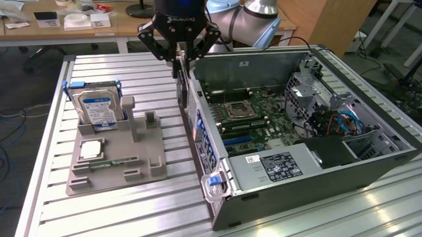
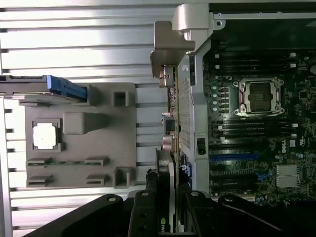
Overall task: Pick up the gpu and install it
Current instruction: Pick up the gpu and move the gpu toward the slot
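**Metal table (image 1: 125,217) bears tray (image 1: 148,165) and computer case (image 1: 316,190)**

The table is silver, with long grooves running across its top. The grey moulded tray lies flat toward the exterior view's left. Just beside it, toward the right, the open computer case lies on its side.

The gripper (image 1: 179,53) is black: a boxy body with white lettering across its front and two jointed linkage fingers (image 1: 150,42) turning on round pivot pins. The arm (image 1: 247,24) is silver-grey, built of rounded tubular joints, with a pale blue cap (image 1: 223,6) on one.
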### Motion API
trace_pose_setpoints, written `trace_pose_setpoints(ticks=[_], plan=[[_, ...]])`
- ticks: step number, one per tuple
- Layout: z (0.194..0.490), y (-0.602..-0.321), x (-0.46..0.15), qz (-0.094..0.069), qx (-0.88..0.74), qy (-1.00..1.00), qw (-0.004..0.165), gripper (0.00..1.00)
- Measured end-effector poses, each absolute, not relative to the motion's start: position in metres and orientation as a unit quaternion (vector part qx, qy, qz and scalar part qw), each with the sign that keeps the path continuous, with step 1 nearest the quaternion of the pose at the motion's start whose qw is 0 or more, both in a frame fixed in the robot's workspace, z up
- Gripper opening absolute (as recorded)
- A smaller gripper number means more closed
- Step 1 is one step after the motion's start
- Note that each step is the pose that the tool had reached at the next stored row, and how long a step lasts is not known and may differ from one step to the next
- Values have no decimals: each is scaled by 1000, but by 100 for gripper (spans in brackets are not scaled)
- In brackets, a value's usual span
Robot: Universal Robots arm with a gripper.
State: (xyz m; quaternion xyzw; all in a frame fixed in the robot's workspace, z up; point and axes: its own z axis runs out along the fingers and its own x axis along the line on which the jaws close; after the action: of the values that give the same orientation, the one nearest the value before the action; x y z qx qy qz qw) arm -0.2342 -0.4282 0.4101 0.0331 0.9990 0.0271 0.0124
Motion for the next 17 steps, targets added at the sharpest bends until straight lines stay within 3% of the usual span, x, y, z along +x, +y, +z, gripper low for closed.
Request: trace_pose_setpoints(ticks=[17], plan=[[410,-428,-196,28,33,999,12,27]])
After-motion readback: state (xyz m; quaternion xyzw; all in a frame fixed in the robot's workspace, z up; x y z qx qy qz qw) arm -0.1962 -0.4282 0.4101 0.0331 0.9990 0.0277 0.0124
